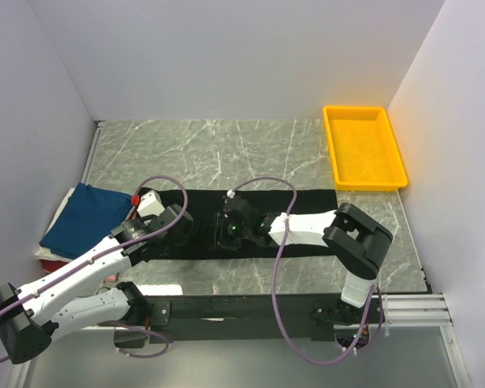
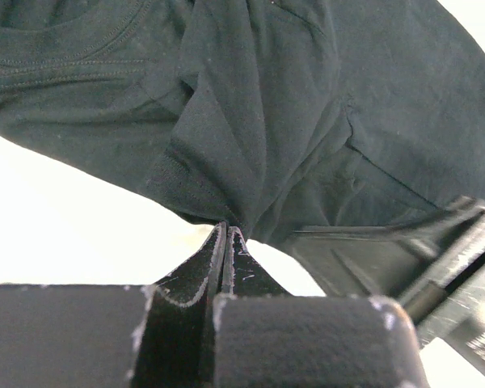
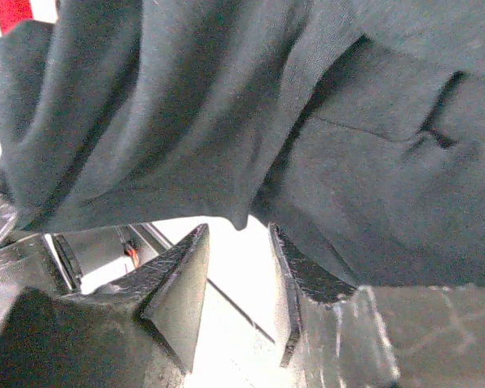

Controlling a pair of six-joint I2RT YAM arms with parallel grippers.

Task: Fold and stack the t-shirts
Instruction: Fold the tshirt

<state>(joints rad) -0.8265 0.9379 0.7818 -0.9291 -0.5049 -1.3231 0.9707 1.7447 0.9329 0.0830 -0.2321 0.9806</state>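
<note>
A black t-shirt [image 1: 307, 200] lies stretched as a long band across the middle of the table. My left gripper [image 1: 180, 225] sits over its left part. In the left wrist view that gripper [image 2: 226, 229] is shut, its tips pinching a bunched fold of the black t-shirt [image 2: 250, 121]. My right gripper [image 1: 229, 230] is just right of it, near the shirt's middle. Seen from the right wrist, the right gripper [image 3: 238, 228] is open, and the black t-shirt [image 3: 186, 105] hangs just above its tips with nothing between them. A folded navy t-shirt [image 1: 89, 217] lies at the left.
A yellow tray [image 1: 331, 149] stands at the back right. The navy shirt tops a small pile at the table's left edge, with lighter and red layers peeking out below. White walls close in on three sides. Both arms' cables loop over the near table edge.
</note>
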